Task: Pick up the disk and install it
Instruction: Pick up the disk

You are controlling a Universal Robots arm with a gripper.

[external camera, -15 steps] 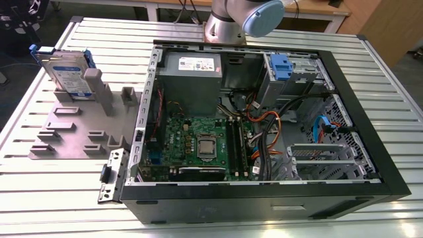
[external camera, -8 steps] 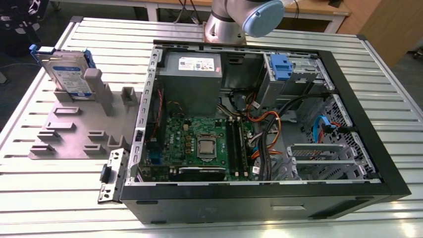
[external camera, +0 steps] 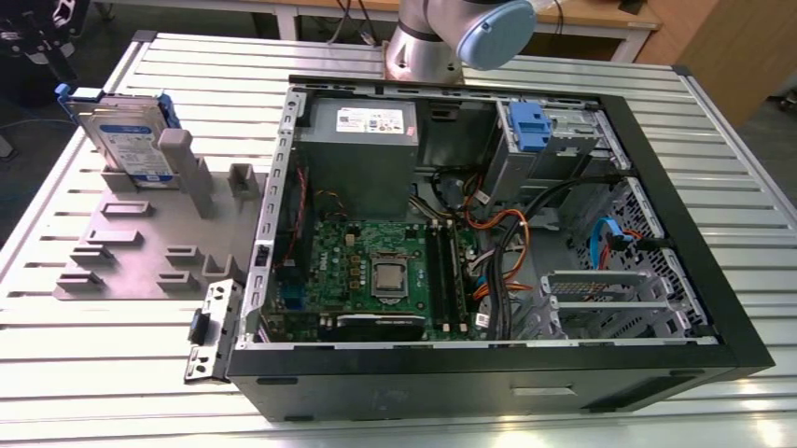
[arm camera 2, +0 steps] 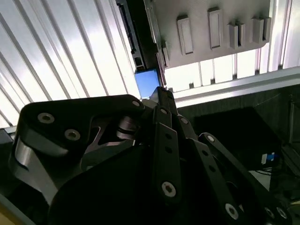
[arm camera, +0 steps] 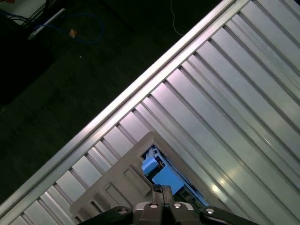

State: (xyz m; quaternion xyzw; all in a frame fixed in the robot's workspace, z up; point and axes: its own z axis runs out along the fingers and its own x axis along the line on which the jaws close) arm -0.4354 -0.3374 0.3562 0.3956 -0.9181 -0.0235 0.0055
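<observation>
The disk (external camera: 125, 140) stands upright on its edge in the grey slotted holder (external camera: 149, 252) at the exterior view's left, with its blue carrier tab at the top. In both wrist views my gripper (arm camera: 161, 190) hangs over the disk's blue tab (arm camera: 161, 176), fingers pressed together and nothing between them. In the second wrist view the gripper (arm camera 2: 161, 91) tips sit just short of the blue tab (arm camera 2: 147, 82), apart from it. The holder (arm camera 2: 220, 47) lies beyond.
An open computer case (external camera: 498, 233) lies on the ribbed metal table (external camera: 100, 373), with motherboard, cables and a drive bay holding another blue carrier (external camera: 529, 126). The arm's base (external camera: 430, 47) stands behind the case. The table edge and dark floor (arm camera: 70, 70) are close to the holder.
</observation>
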